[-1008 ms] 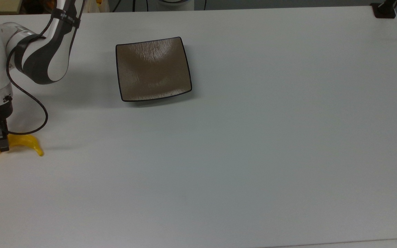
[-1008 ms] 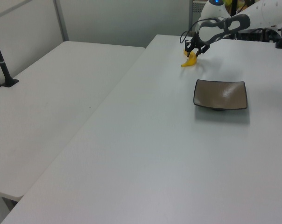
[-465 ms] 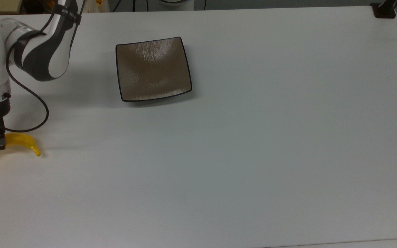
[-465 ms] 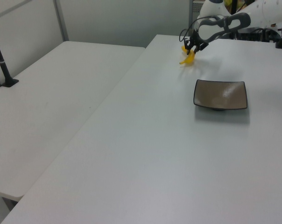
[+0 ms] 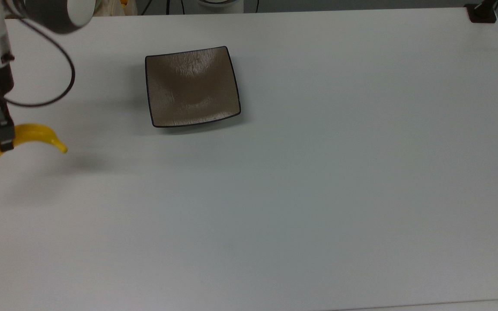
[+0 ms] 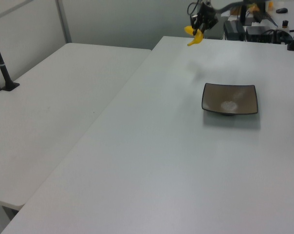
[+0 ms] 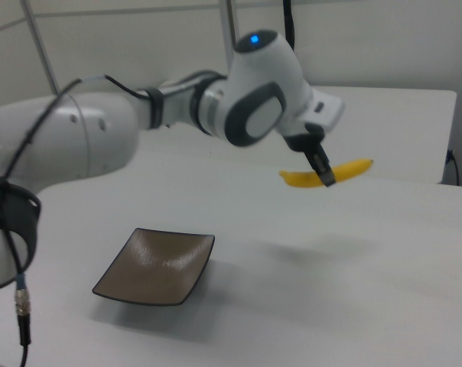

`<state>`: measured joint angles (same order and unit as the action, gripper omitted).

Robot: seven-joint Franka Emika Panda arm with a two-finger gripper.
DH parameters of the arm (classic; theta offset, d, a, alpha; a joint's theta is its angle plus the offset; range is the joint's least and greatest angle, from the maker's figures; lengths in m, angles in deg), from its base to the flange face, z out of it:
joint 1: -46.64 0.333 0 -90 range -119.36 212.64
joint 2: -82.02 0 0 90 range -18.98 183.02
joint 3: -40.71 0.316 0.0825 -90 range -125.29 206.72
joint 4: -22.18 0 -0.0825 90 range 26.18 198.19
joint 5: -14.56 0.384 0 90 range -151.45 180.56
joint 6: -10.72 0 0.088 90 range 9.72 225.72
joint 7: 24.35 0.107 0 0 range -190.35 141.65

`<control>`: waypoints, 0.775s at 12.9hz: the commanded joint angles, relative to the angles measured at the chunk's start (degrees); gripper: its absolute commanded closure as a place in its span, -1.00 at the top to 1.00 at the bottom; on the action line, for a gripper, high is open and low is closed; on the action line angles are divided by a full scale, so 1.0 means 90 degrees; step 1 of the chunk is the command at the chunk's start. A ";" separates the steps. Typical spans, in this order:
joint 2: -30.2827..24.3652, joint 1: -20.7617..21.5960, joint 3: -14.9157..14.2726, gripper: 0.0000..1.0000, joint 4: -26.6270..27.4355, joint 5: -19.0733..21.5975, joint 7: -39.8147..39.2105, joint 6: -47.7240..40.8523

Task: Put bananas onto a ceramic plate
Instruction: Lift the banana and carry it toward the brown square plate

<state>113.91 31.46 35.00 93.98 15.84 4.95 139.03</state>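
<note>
Clamped around the middle of the banana (image 5: 28,134), the end effector (image 5: 4,140) holds it above the counter (image 5: 318,172), long axis roughly level, thin stem toward the top view's right. Well apart, the ceramic plate (image 5: 192,86) sits with nothing inside.

Gripper (image 5: 4,140) (image 6: 197,30) (image 7: 327,180) points downward, fingers closed on the banana (image 5: 28,134) (image 6: 193,38) (image 7: 346,171) near its middle and carrying it clear of the surface. In the right view, the arm extends from the right view's left, wrist bent down
</note>
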 commanded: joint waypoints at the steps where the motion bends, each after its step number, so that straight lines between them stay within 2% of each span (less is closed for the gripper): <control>1: -0.1091 0.0289 0.0048 -1.00 0.0577 0.0043 -0.0773 -0.1196; 5: -0.2068 0.0904 0.0048 -1.00 0.1191 0.0043 -0.1799 -0.2866; 10: -0.2966 0.1509 0.0039 -0.92 0.2528 0.0179 -0.2435 -0.3709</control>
<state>93.18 42.69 36.02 107.78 16.15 -14.14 106.95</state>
